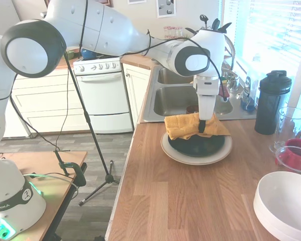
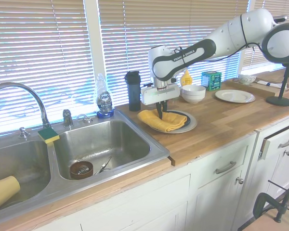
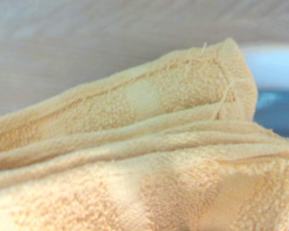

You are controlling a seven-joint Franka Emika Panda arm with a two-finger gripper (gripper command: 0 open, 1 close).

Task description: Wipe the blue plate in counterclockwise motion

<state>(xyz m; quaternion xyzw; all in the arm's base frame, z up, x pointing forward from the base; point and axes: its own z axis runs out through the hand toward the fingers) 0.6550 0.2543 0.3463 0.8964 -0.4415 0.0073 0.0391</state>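
Note:
The blue plate (image 1: pixel 200 145) looks nearly black and rests inside a larger cream plate (image 1: pixel 190 156) on the wooden counter near the sink. A folded yellow cloth (image 1: pixel 186 125) lies over the plate's sink-side edge and hangs past the rim. My gripper (image 1: pixel 202 128) points straight down and is shut on the cloth there. The second exterior view shows the cloth (image 2: pixel 158 120) left of the plate's bare dark part (image 2: pixel 184 118), with the gripper (image 2: pixel 160 115) pressed into it. In the wrist view the cloth (image 3: pixel 135 159) fills the picture, with a strip of blue plate (image 3: pixel 277 110) beside it.
A double steel sink (image 1: pixel 183 98) lies just beyond the plates. A black shaker bottle (image 1: pixel 272 103), a clear glass (image 1: pixel 290 125), a red bowl (image 1: pixel 297 153) and a big white bowl (image 1: pixel 286 203) stand along the window side. Another white plate (image 2: pixel 235 96) sits further along the counter.

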